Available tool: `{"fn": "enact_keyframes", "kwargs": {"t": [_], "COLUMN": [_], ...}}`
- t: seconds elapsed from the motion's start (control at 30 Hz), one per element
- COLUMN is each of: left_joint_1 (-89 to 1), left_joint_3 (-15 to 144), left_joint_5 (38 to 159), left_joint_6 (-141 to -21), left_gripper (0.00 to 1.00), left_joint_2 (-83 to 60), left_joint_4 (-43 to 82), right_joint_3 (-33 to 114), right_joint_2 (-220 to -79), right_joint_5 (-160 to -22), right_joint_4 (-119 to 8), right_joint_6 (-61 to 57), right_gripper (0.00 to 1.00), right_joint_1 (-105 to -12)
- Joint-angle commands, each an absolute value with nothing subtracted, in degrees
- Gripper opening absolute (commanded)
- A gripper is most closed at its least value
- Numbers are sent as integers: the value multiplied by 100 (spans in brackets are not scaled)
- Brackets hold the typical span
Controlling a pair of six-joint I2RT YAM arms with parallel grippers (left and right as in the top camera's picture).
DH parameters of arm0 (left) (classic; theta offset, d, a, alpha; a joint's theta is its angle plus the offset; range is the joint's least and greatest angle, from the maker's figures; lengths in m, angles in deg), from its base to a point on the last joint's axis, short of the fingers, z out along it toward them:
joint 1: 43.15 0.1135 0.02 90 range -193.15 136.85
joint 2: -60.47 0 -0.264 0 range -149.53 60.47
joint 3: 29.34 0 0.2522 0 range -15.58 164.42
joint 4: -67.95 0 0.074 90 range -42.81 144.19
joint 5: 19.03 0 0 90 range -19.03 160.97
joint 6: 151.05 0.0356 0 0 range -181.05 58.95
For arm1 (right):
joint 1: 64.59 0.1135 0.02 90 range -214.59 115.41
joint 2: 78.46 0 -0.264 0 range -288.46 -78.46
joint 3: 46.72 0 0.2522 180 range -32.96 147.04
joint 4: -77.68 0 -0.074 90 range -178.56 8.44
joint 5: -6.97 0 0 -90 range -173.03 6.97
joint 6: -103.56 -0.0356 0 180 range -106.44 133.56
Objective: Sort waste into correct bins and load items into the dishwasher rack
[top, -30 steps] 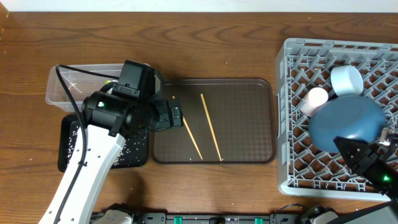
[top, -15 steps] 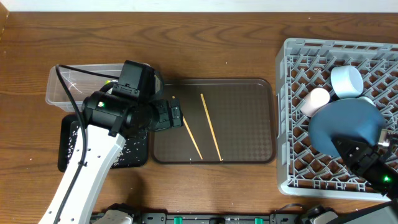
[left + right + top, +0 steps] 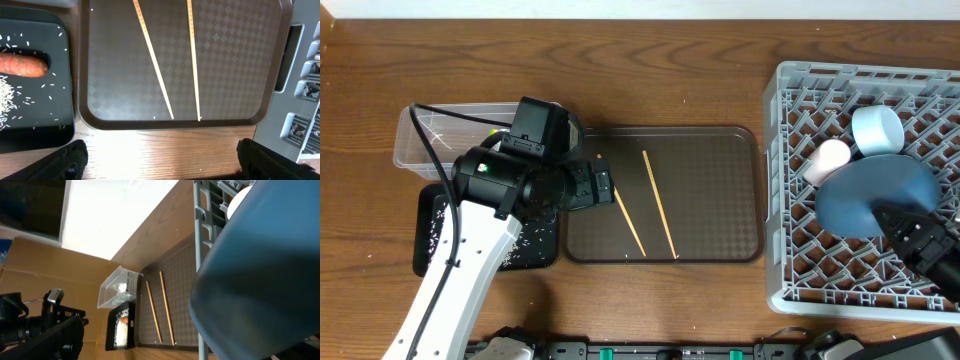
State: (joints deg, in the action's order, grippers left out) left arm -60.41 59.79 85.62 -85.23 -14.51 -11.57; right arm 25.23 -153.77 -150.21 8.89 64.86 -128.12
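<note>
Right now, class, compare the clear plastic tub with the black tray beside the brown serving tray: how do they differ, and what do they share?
The clear tub is see-through with taller walls; the black tray is opaque and shallow. The black tray holds an orange food piece and scattered rice grains; the clear tub holds pale and yellow-green scraps. Both are rectangular and sit left of the brown serving tray.

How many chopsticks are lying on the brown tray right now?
2. Both lie on the brown tray: the middle chopstick across its centre, the outer chopstick beside it, nearer the black tray. They do not touch; none seems hidden.
</note>
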Motion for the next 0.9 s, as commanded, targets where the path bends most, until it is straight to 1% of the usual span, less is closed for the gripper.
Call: {"fn": "enact_keyframes", "kwargs": {"t": [0.0, 0.13, 0.47, 0.57, 0.73, 0.87], "left_joint_1": [-6010, -6010, -6010, -6010, -6010, -6010], "left_joint_3": [6093, 6093, 6093, 6093, 6093, 6093], "left_joint_5": [8527, 8529, 8527, 8529, 8529, 8529], "left_joint_6": [-8510, -8510, -8510, -8510, -8510, -8510], "left_gripper": [98, 98, 98, 98, 98, 98], "left_joint_2": [-1411, -1411, -1411, -1411, -1411, -1411], "left_joint_4": [-1172, -1172, -1172, -1172, -1172, -1172], "right_joint_3": [2626, 2626, 2626, 2624, 2624, 2624], "right_joint_2": [-15296, -15294, -15298, -15298, -15298, -15298], "right_joint_5": [-15054, -15028, -14947, -14945, -15067, -15301], "right_joint_4": [895, 891, 823, 646, 504, 489], "right_joint_6": [6441, 6441, 6436, 6211, 6078, 6146], "right_gripper": [99, 99, 99, 99, 99, 99], "right_joint_1": [-13006, -13288, -14331, -14545, -14744, -14724]}}
